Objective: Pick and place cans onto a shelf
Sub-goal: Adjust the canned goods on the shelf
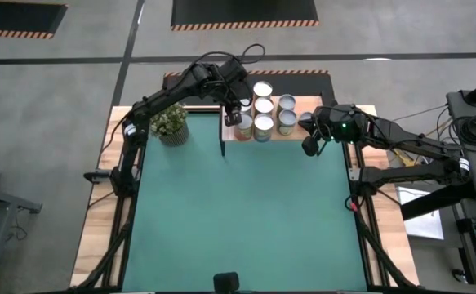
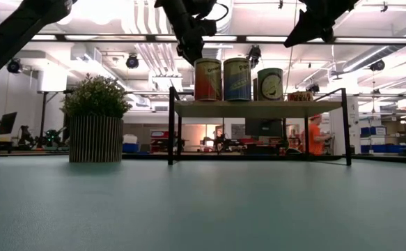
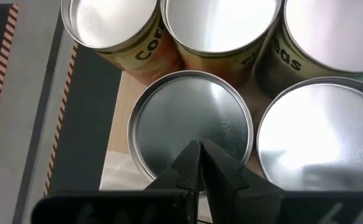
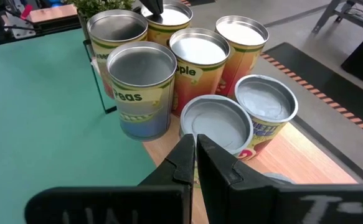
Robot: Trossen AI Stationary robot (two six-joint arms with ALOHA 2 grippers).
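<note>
Both hands are closed and empty: left hand (image 1: 233, 117) over the cans (image 1: 263, 107) at upper centre, right hand (image 1: 311, 145) beside. Rigid, probably slick tins; grip the sides.

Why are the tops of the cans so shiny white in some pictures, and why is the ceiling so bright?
In the left wrist view, lamps glare off the can lids, washing them white. In the right wrist view the lids shine less, so labels read. In the low view, ceiling lights blow out, leaving the potted plant and arms dark.
</note>
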